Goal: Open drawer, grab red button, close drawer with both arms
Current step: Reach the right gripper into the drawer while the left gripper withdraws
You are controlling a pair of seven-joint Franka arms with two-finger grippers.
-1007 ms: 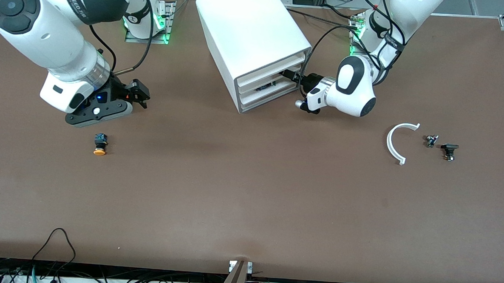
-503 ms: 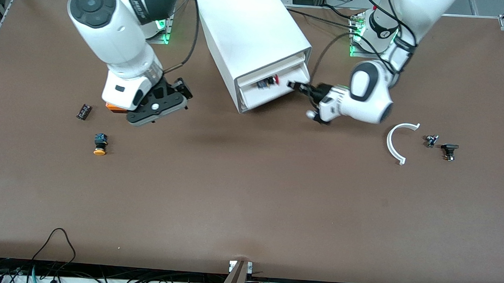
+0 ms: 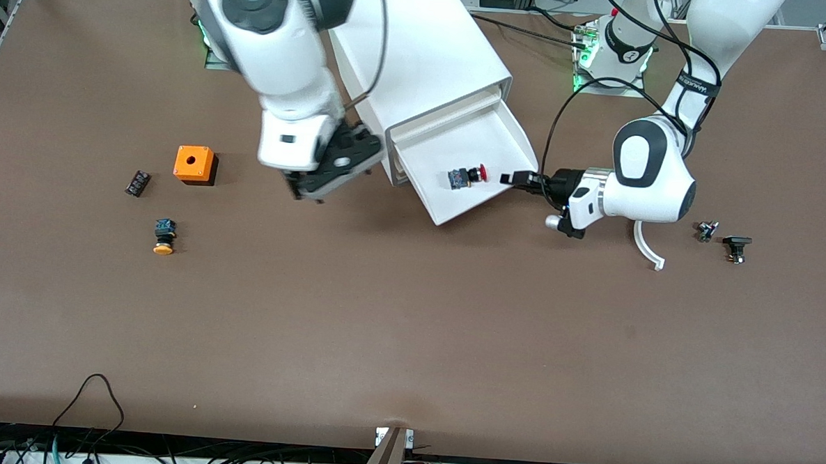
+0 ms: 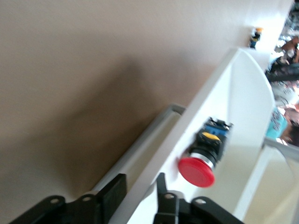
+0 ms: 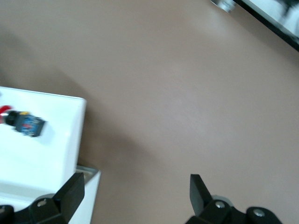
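The white drawer (image 3: 490,141) stands pulled well out of the white cabinet (image 3: 414,51). The button (image 3: 468,176), red cap and black body, lies on its side inside it. My left gripper (image 3: 509,178) is at the drawer's front wall, at the corner toward the left arm's end. In the left wrist view this gripper (image 4: 138,189) is opening around the wall of the drawer (image 4: 243,93), one finger outside and one inside, with the button (image 4: 203,158) just past them. My right gripper (image 3: 310,193) hangs open and empty over the table beside the cabinet. In the right wrist view its open jaws (image 5: 135,189) frame bare table next to the drawer (image 5: 46,149) and button (image 5: 25,123).
Toward the right arm's end lie an orange cube with a hole (image 3: 194,164), a small black part (image 3: 138,182) and a yellow-capped button (image 3: 164,237). Toward the left arm's end lie a white curved piece (image 3: 646,246) and two small dark parts (image 3: 706,231) (image 3: 736,247).
The drawer has slid much farther out with the left gripper at its front. The right arm has swung toward the cabinet, uncovering the orange cube.
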